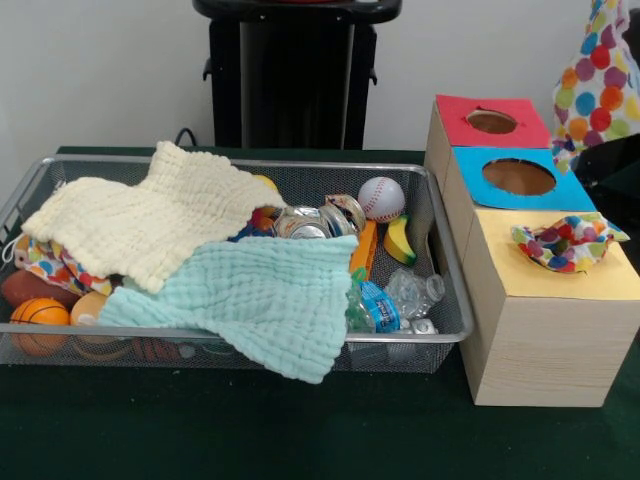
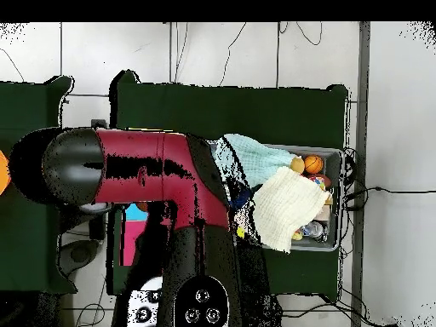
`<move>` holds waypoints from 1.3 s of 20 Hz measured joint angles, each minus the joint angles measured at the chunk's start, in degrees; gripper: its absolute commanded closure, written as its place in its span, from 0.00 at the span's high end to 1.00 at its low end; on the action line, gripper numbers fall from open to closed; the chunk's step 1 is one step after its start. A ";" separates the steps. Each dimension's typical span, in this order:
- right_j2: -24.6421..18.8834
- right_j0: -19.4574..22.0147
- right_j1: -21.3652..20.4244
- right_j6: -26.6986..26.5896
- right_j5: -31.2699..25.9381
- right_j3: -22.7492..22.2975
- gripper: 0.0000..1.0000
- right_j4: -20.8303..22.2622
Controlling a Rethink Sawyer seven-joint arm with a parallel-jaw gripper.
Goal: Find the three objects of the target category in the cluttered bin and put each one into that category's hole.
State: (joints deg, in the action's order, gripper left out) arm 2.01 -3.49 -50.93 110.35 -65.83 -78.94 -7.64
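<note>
We see the wire mesh bin (image 1: 440, 250) on the green table (image 1: 300, 430), cluttered with a cream cloth (image 1: 150, 225), mint cloth (image 1: 270, 300), white baseball (image 1: 381, 198) and crushed plastic bottle (image 1: 385, 305), its blue label unreadable. The red arm (image 2: 162, 174) hides its jaws; we cannot tell their state.

Red and black arm (image 2: 153, 174) folded up high, filling overhead view. Bulky black joint at one end, red link running across, black segment dropping to base. Gripper itself not visible in either view; front view catches only pedestal.
</note>
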 measured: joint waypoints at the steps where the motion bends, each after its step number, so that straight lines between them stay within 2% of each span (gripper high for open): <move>1: 0.00 0.01 0.40 0.00 0.00 0.38 0.00 0.14; 10: 0.02 0.93 4.13 0.00 0.00 5.20 0.00 1.37; 26: 0.01 2.69 7.46 0.00 -0.01 12.49 0.00 1.92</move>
State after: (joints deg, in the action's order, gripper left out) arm 2.02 -0.80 -43.47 110.35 -65.84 -66.45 -5.73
